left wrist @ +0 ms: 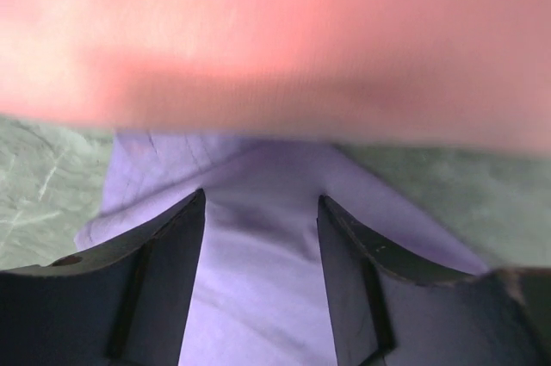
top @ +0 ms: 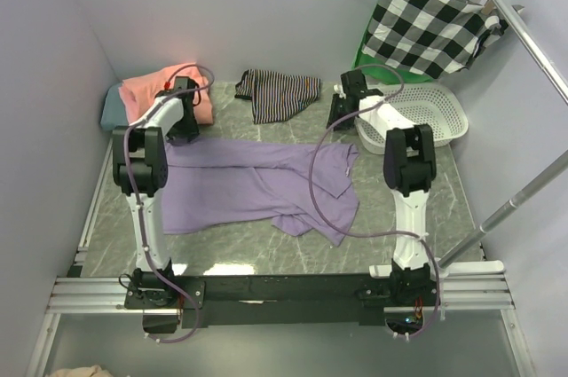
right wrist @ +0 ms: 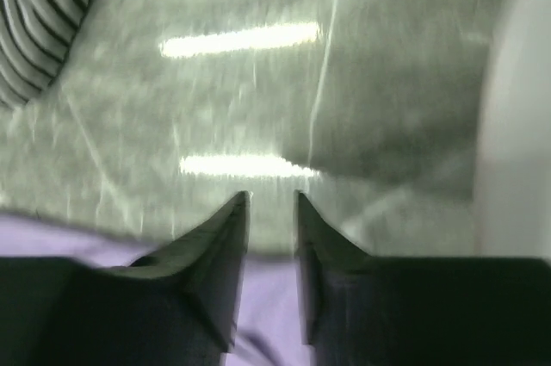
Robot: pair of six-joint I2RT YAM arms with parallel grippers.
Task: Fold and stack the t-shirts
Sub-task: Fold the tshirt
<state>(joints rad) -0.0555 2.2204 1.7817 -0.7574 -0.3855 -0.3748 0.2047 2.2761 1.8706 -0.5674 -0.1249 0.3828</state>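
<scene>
From above, the lavender t-shirt (top: pixel 257 186) lies spread and rumpled across the middle of the tabletop (top: pixel 222 248), with one end trailing toward five o'clock. At ten o'clock the salmon t-shirt (top: pixel 164 89) lies folded, and the grey-teal t-shirt (top: pixel 111 109) shows against its left edge. The left arm (top: pixel 142 160) reaches to the lavender shirt's ten o'clock corner, just beside the salmon one. The left jaws stand apart above lavender cloth, released, with nothing pinched between them as far as the blurred wrist view lets us judge. The right arm (top: pixel 408 160) reaches toward one o'clock. The right jaws are nearly together, but bare tabletop shows through the narrow gap, so they grasp nothing; their tips sit just past the lavender shirt's far edge. A striped cloth (top: pixel 280 93) lies at twelve o'clock, and a white basket (top: pixel 444 124) stands at two o'clock.
</scene>
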